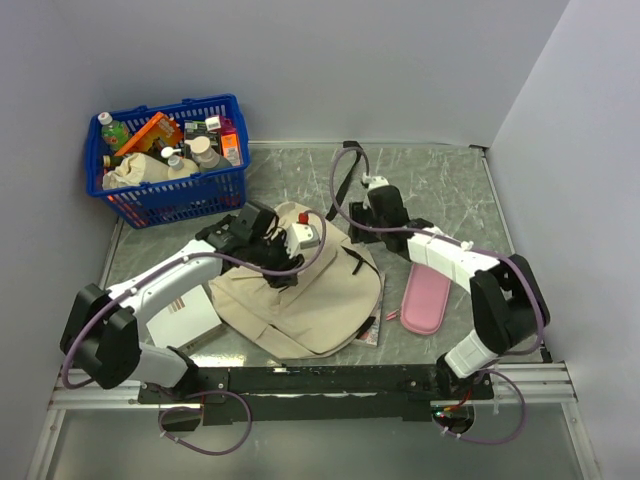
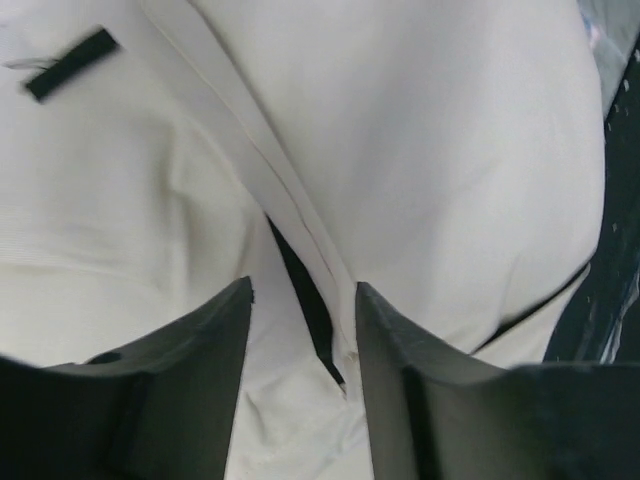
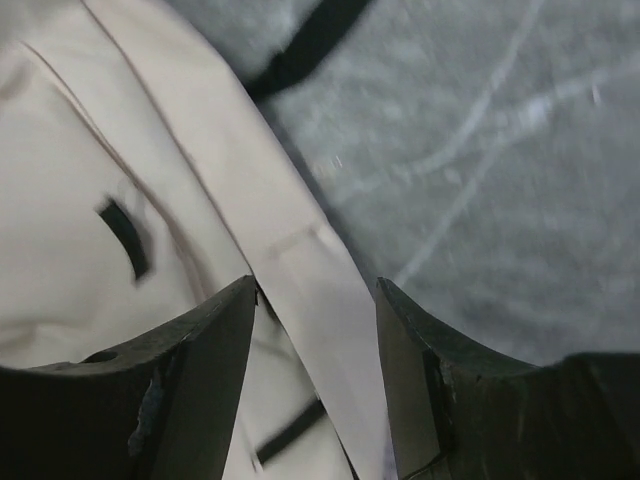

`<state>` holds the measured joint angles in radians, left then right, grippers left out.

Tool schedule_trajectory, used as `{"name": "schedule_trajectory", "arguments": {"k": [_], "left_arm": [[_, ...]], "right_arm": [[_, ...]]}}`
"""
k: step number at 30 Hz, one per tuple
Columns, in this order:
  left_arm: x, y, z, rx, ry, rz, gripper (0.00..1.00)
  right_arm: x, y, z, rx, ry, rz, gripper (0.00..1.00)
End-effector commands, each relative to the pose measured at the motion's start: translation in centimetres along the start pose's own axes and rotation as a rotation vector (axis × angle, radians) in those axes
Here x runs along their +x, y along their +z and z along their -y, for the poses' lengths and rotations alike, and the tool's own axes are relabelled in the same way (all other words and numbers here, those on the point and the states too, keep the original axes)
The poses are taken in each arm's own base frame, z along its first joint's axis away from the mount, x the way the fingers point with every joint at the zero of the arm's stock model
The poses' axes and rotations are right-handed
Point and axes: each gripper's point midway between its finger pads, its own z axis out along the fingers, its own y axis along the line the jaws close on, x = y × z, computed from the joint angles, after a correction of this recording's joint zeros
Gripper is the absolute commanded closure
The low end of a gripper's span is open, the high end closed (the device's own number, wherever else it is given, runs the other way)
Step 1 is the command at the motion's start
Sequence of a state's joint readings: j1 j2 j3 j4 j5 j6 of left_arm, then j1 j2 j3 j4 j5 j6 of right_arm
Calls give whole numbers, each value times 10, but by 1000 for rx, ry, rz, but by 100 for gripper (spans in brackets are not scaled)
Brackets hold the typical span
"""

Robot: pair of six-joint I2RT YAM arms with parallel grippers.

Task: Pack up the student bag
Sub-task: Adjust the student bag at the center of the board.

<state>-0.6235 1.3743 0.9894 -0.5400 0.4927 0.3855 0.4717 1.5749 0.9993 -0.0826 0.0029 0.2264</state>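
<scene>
The left end effector (image 1: pixel 283 268) is hovering, jaws apart, over the bag (image 1: pixel 300 300), which is lying flat on the table (image 1: pixel 450 180); the right end effector (image 1: pixel 362 218) is hanging at its far right edge. Left wrist: the fingers (image 2: pixel 190 370) are straddling the dark slit (image 2: pixel 305 300), so one should be sliding under the lip before closing. Right wrist: jaws are standing spread, gripping nothing, around the bag's hem; pinching it should be holding the mouth steady.

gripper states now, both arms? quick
Left gripper: open, jaws astride a seam of the student bag, holding nothing.
Right gripper: open, over the bag's edge, holding nothing.
</scene>
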Motion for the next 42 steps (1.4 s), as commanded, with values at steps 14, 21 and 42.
{"name": "schedule_trajectory", "arguments": {"k": [14,21,42], "left_arm": [[-38,77,-42,-65,-77,-8,40],[-43,90,-58,-114,-62,24,66],[-134,49,-62,-199,209,182,98]], "right_arm": [[67,-41,18,52,94,-106,50],[87,-38,9,-13,133,-141,73],[105,-85,1,-102,172,-41,100]]}}
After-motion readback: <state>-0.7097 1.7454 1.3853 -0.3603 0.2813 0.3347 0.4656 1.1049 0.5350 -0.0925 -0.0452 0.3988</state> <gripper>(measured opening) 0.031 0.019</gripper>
